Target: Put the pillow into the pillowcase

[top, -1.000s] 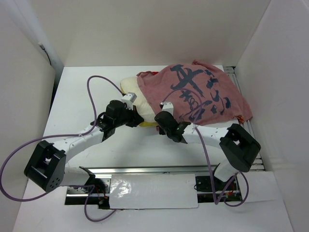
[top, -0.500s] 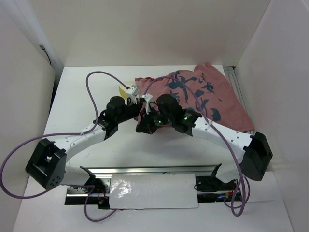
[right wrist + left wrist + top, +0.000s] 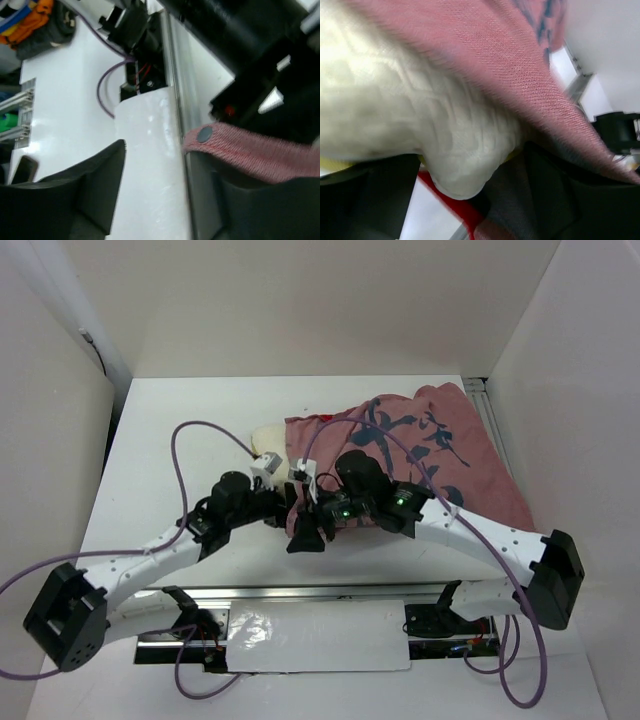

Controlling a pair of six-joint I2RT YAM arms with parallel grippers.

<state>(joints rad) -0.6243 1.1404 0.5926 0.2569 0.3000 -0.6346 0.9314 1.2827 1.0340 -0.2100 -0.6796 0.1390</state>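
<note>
Top external view: the pillowcase (image 3: 430,450) covers most of the pillow (image 3: 268,436) at centre frame. The left claw (image 3: 283,506) sits at the pillow's corner, grip unclear; the right claw (image 3: 305,533) is spread, hem draped on one finger.

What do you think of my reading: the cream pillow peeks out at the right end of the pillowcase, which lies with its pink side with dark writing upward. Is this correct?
Not fully. The top external view shows the pillow peeking out at the left end of the pillowcase, not the right. The rest holds: its pink side with dark writing faces upward.
</note>
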